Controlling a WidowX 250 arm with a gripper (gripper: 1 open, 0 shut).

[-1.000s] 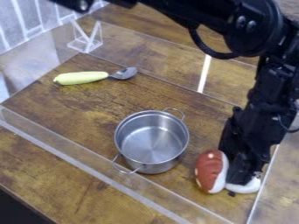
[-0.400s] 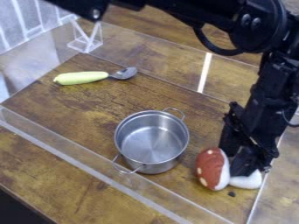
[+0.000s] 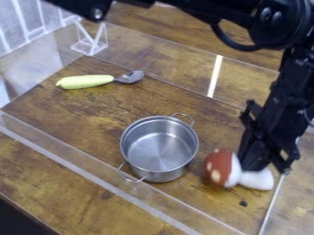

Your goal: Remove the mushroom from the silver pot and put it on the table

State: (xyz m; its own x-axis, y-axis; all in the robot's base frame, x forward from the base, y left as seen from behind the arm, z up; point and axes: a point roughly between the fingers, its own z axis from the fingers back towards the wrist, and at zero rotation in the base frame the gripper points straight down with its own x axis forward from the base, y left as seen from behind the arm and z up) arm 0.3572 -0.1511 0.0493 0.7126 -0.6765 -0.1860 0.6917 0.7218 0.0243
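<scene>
On dark plank table [image 3: 73, 128], acrylic-walled, silver pot [image 3: 160, 148], jaws clenched on mushroom [image 3: 222, 168].

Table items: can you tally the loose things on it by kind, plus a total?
Silver pot: 1
Mushroom, lying on the table beside the pot: 1
Yellow-handled spoon: 1
Total: 3

Clear acrylic walls [image 3: 73, 151] fence a dark brown plank surface [image 3: 73, 110] with visible grain, light glinting off the panels, a pale patterned backdrop [image 3: 15, 23] behind.
</scene>
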